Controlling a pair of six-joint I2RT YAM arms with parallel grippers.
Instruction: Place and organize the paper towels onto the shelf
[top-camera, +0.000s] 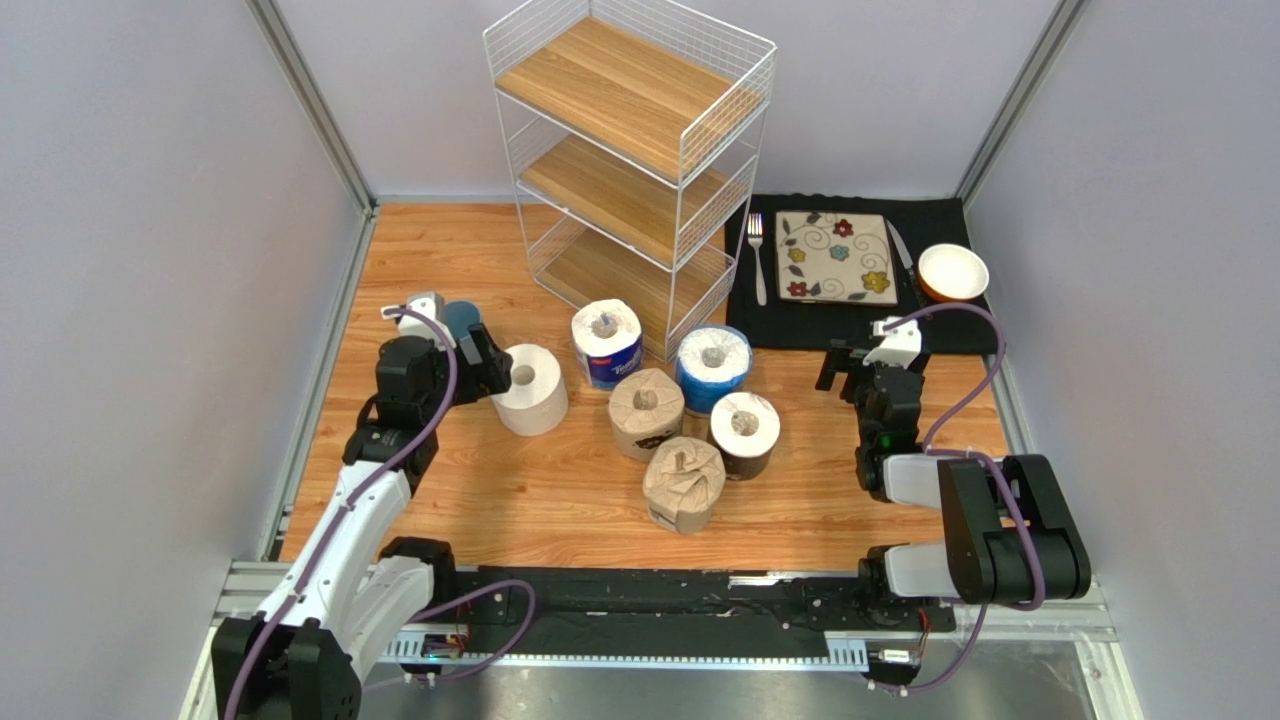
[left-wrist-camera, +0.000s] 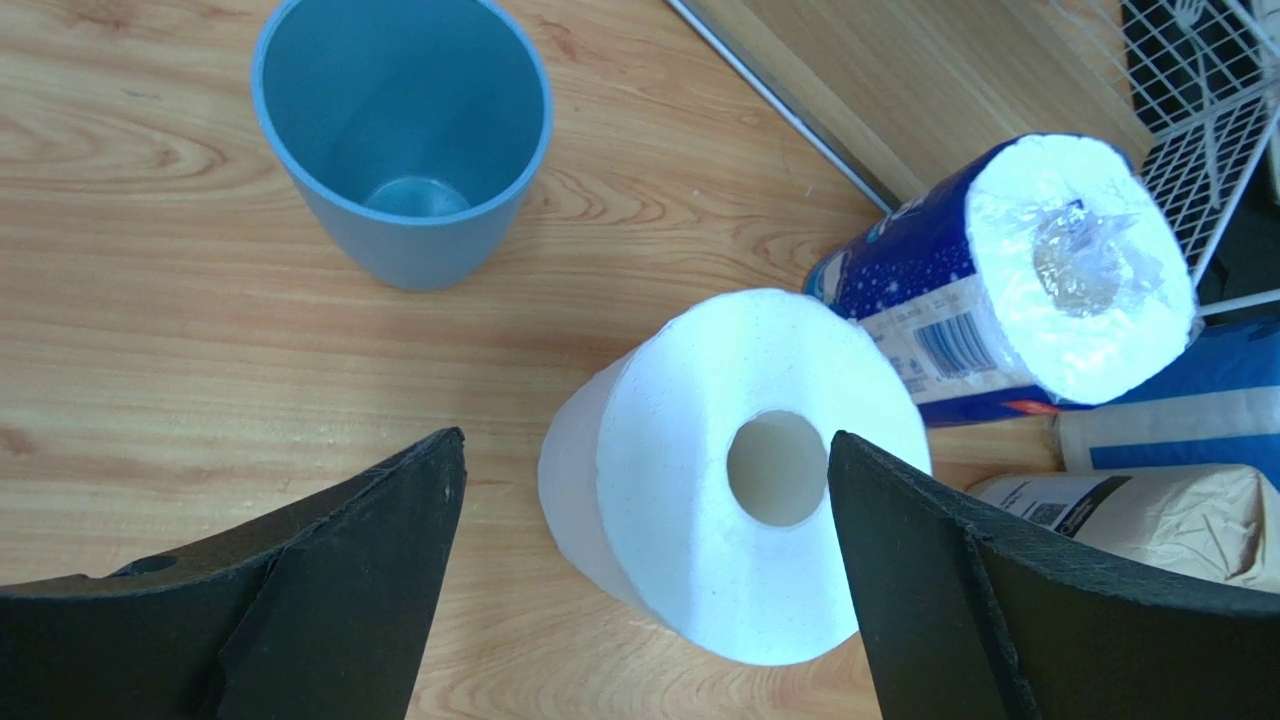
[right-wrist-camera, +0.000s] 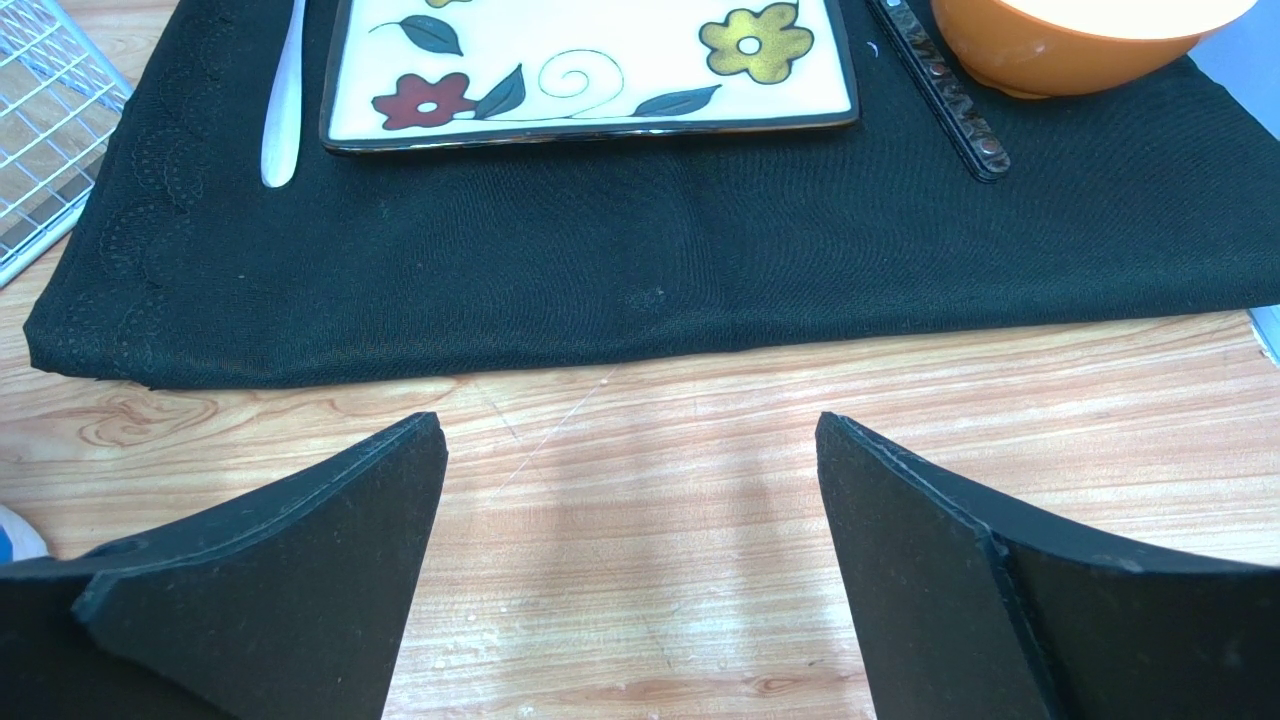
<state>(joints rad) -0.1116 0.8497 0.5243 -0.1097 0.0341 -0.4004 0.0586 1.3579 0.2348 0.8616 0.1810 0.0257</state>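
Closest to the left wrist lens are the two black fingers of my left claw (left-wrist-camera: 643, 495), spread wide with the plain white roll (left-wrist-camera: 751, 495) standing upright between them. The roll sits off-centre, hard by the finger at 3 o'clock and well clear of the one at 9. I cannot tell whether the near finger touches it. Nothing is clamped.

If I close from here, I expect the 3 o'clock finger to meet the roll first. It may shove the roll across the counter (top-camera: 496, 503) instead of gripping it, and soft paper will squash under a hard squeeze. The blue-label roll (left-wrist-camera: 1022, 270) stands just beside at 2 o'clock and a tan-wrapped roll (left-wrist-camera: 1157, 518) at 4 o'clock, so that finger could nudge either. The blue cup (left-wrist-camera: 403, 135) at 10 o'clock is apart, but a careless swing on the lift could catch it.

From above, the other rolls cluster mid-counter. The shelf (top-camera: 624, 90) stands at 12 o'clock from them, its boards bare as far as I can see, so I judge the job barely begun.

My right claw (right-wrist-camera: 631, 495) is wide apart too and holds nothing. It hovers over bare wood with the black cloth (right-wrist-camera: 646, 285) at 12 o'clock.
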